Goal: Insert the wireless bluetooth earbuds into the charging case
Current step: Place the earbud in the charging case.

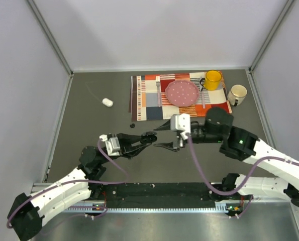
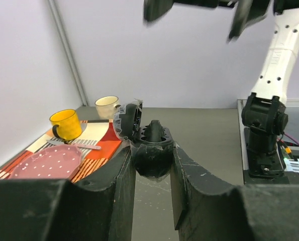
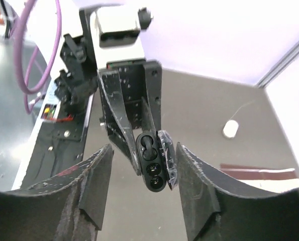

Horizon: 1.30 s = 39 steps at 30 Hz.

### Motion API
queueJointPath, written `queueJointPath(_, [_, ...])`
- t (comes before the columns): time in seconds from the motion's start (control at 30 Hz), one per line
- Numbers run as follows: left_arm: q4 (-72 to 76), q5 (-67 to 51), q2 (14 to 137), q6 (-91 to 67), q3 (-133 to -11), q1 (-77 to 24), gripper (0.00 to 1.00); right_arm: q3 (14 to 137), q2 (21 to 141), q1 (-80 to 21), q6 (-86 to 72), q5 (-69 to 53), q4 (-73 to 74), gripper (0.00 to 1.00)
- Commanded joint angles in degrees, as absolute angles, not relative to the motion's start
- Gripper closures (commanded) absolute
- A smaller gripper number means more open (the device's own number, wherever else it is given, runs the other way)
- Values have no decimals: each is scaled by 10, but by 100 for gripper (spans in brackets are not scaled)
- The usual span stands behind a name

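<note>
The black charging case (image 3: 153, 173) is pinched at its base by my left gripper (image 2: 153, 150), and its lid (image 2: 126, 120) hangs open to one side. One black earbud (image 3: 149, 148) sits in the upper socket, and its stem (image 2: 154, 129) pokes up in the left wrist view. Below it the case shows two glossy round hollows. My right gripper (image 3: 144, 150) is open, its fingers (image 3: 96, 175) apart on either side of the case and holding nothing. Seen from above, the right gripper (image 1: 165, 136) faces the left gripper (image 1: 146, 137) over mid-table. No white earbuds are in view.
A white oval pod (image 1: 107, 102) lies at the back left, and a tiny black bit (image 1: 132, 125) lies near the placemat's corner. The checked placemat (image 1: 149, 100) carries a pink plate (image 1: 182, 93), cutlery and a yellow mug (image 1: 212, 79). A cream mug (image 1: 237, 94) stands beside it.
</note>
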<state>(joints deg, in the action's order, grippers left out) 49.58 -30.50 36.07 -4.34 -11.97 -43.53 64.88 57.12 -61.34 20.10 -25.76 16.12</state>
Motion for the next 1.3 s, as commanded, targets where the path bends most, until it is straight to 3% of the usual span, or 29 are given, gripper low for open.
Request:
queueJointPath(0.0, [506, -255, 345, -33, -115, -436, 100, 608, 493, -614, 168, -232, 34, 41])
queueJointPath(0.13, [494, -226, 311, -25, -105, -436, 100, 554, 451, -613, 116, -34, -50, 21])
queueJointPath(0.2, [476, -211, 293, -15, -101, -436, 100, 555, 460, -592, 79, 76, -34, 18])
queueJointPath(0.33, [426, -192, 232, -5, -100, -435, 100, 580, 497, -487, -55, 79, 32, 18])
queueJointPath(0.53, [385, -184, 179, 16, -99, -435, 100, 558, 571, -345, -232, -23, 37, 21])
queueJointPath(0.63, [367, -185, 162, 20, -103, -435, 100, 561, 631, -323, -271, -81, 32, 26])
queueJointPath(0.87, [337, -178, 142, 33, -108, -435, 100, 564, 731, -323, -318, -153, -21, 35])
queueJointPath(1.1, [314, -177, 134, 40, -117, -436, 100, 547, 741, -323, -333, -178, -64, 39])
queueJointPath(1.27, [303, -162, 135, 45, -115, -436, 100, 530, 694, -329, -322, -243, -106, 54])
